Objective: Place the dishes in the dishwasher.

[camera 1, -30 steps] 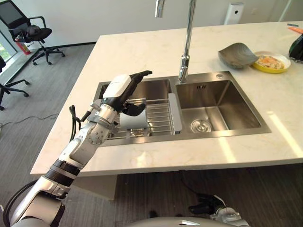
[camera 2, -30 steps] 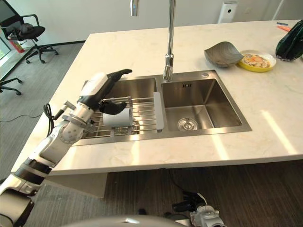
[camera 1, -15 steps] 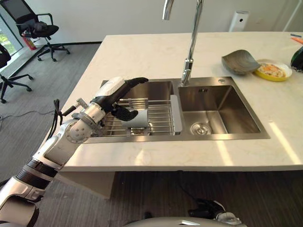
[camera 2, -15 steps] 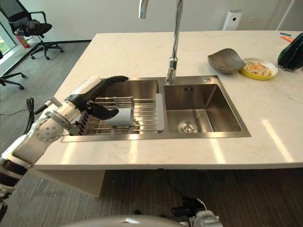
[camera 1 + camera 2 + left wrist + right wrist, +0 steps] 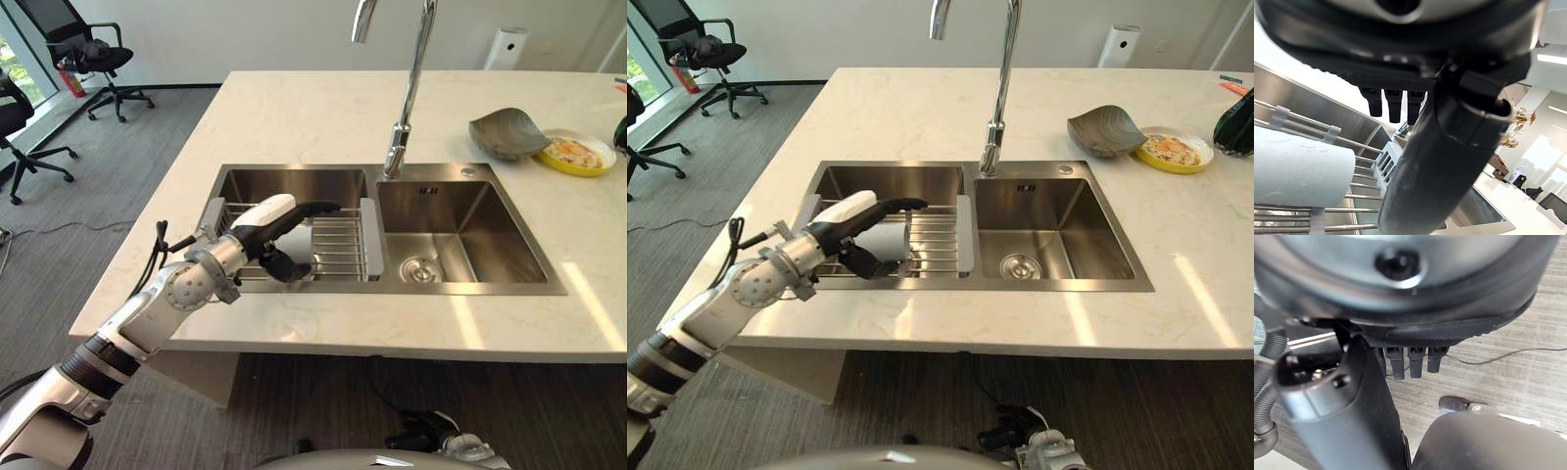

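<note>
A pale grey cup [image 5: 890,240] lies on its side on the wire rack [image 5: 338,240] over the left sink basin [image 5: 284,184]. My left hand [image 5: 265,220] reaches in low over it, open, with its fingers straight above the cup and its thumb [image 5: 1444,161] on the near side. In the left wrist view the cup [image 5: 1298,166] rests on the rack bars beside the thumb, not gripped. A grey bowl [image 5: 505,134] and a yellow plate [image 5: 575,152] with food stand on the counter at the far right. My right hand [image 5: 1410,364] hangs above the floor with relaxed fingers.
A tall chrome faucet [image 5: 407,98] rises between the basins. The right basin [image 5: 460,230] holds nothing but its drain. A dark object [image 5: 620,132] sits at the counter's right edge. Office chairs [image 5: 98,54] stand on the carpet to the far left.
The camera has shifted. My left hand has dropped from above the rack and reached further right, so its fingers now lie just over the cup.
</note>
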